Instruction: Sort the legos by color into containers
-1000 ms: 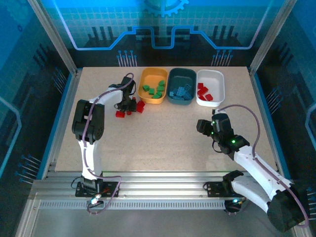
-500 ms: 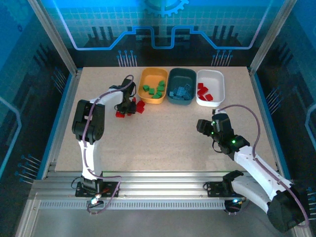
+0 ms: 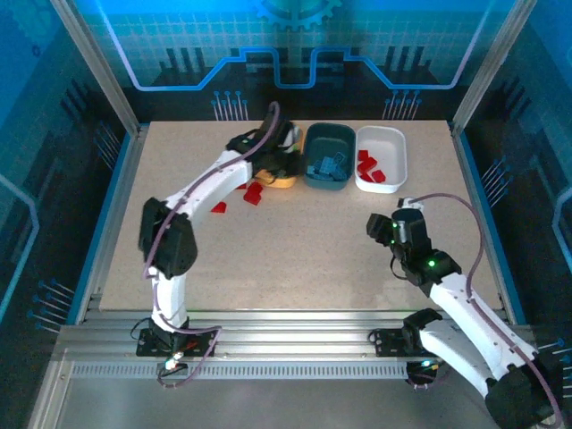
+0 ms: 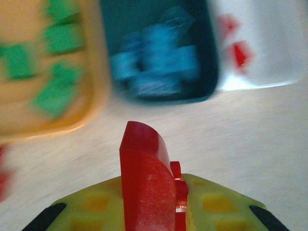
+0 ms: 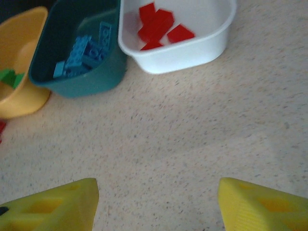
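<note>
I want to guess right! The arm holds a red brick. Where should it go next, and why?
Probably swing right to the white bin and drop it there. The left gripper is shut on the red brick near the teal bin, and the white bin holds other red bricks.

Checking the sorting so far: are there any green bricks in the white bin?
No, in the right wrist view the white bin holds only red bricks.
</note>
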